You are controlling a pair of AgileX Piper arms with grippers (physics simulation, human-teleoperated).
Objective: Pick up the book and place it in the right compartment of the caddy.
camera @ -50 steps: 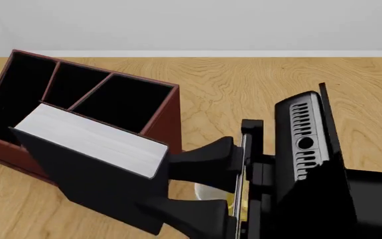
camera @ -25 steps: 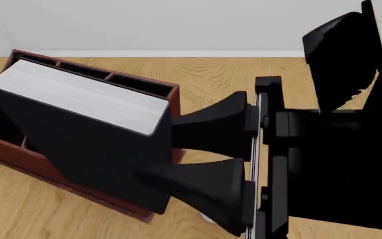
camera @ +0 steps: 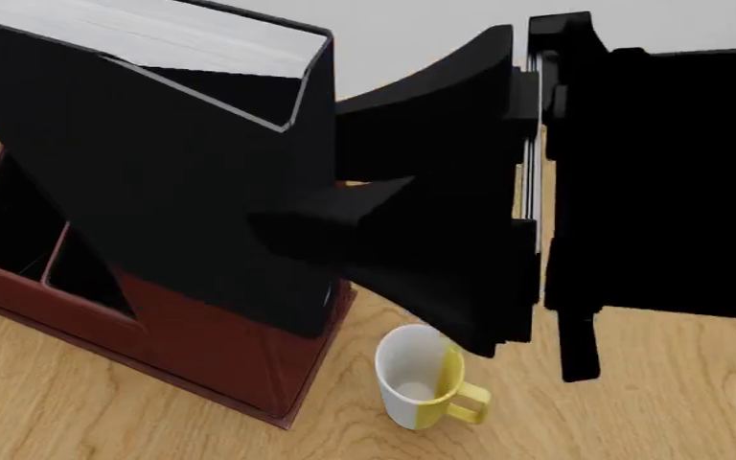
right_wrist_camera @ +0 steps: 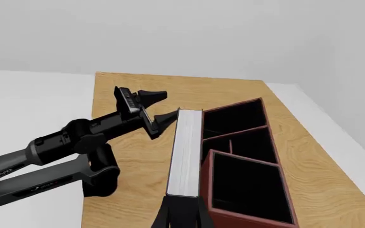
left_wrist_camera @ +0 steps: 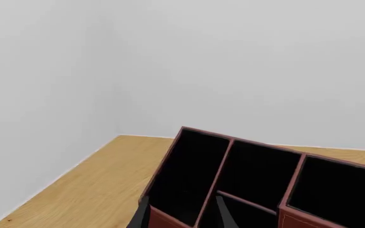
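The worktop (camera: 675, 402) carries the caddy (camera: 202, 345), with a mug (camera: 417, 388) just beside it. The right pincer (camera: 342, 206) is clamped on the book (camera: 150, 163), held in the air above the caddy, so the carry seems in hand. Next, the book likely needs lining up over the right compartment (right_wrist_camera: 246, 187) and lowering. The left pincer (right_wrist_camera: 156, 107) hovers near the caddy, fingers apart, holding nothing.
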